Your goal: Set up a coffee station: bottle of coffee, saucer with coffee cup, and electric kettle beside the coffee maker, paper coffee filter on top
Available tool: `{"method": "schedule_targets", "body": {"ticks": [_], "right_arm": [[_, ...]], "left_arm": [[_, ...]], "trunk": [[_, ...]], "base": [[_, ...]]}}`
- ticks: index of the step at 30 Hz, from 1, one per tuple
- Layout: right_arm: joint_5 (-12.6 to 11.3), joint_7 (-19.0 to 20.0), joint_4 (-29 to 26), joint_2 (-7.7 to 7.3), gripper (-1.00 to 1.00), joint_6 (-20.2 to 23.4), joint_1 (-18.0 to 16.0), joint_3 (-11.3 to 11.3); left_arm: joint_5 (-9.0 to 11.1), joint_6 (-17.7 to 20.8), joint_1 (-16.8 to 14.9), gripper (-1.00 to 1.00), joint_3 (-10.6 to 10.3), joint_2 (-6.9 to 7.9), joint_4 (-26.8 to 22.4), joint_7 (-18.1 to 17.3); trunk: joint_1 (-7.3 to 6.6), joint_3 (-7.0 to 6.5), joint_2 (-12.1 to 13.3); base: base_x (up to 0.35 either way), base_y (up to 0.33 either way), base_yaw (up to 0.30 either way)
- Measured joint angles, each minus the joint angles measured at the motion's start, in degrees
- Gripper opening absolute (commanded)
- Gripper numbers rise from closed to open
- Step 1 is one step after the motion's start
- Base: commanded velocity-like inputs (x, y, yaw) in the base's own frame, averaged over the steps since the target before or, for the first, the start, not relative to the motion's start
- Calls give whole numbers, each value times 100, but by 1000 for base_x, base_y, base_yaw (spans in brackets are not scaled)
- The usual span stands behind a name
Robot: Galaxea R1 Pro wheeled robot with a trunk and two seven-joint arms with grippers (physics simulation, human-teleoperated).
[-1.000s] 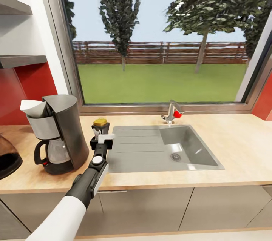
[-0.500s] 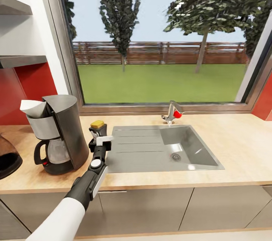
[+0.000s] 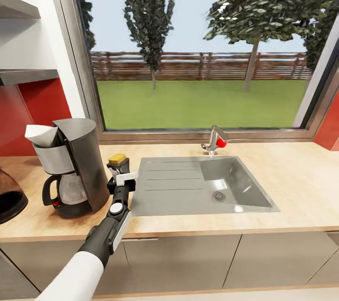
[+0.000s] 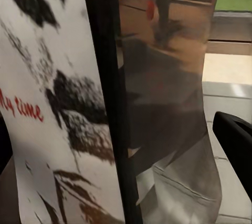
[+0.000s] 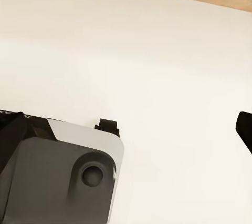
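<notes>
Dark glass of the electric kettle [image 3: 10, 199] sits at the far left edge of the kitchen countertop [image 3: 301, 183], cut off by the frame, and next over stands the coffee maker [image 3: 70, 169] with the paper coffee filter [image 3: 41, 134] already poking out of its top. Over the last second I've carried the bottle of coffee [image 3: 118, 165] leftward along the counter, away from the sink's [image 3: 202, 188] draining board and closer to the coffee maker's side; my left gripper [image 3: 120, 174] is pinched on it, jaws pressed against the jar (wrist view shows the label [image 4: 47, 103] right up close, the jar's own shiny side just beside it). That puts the bottle step nearly done, I'd say: it looks just beside the machine, so what's left is setting it down and letting go. Can't tell if the base is touching the counter yet. Two dark kitchen shelf slabs [image 3: 26, 75] hang upper left. Tap with red lever [image 3: 215, 141] further right, well apart, not in my way. Main risk: nudging the coffee maker. My right gripper is open and empty.
</notes>
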State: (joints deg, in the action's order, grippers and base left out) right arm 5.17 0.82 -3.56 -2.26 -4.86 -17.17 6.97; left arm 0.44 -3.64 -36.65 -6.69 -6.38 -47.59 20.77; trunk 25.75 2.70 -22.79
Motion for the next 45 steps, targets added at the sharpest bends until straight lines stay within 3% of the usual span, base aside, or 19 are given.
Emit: {"method": "schedule_targets", "body": {"ticks": [5,15,39,45], "right_arm": [[0,6,4,0,100,11,0,0],[0,17,8,0,100,16,0,0],[0,18,35,-17,100,9,0,-1],[0,18,35,-18,100,9,0,-1]], "left_arm": [[9,-135,44,-100,22,2,31,-7],[14,-602,41,-100,146,-6,602,-15],[10,-647,154,-100,139,0,642,-8],[19,-659,197,-100,241,3,719,-12]], "trunk": [[0,0,0],[0,0,0],[0,0,0],[0,0,0]], "base": [[0,0,0],[0,0,0],[72,0,0],[0,0,0]]}}
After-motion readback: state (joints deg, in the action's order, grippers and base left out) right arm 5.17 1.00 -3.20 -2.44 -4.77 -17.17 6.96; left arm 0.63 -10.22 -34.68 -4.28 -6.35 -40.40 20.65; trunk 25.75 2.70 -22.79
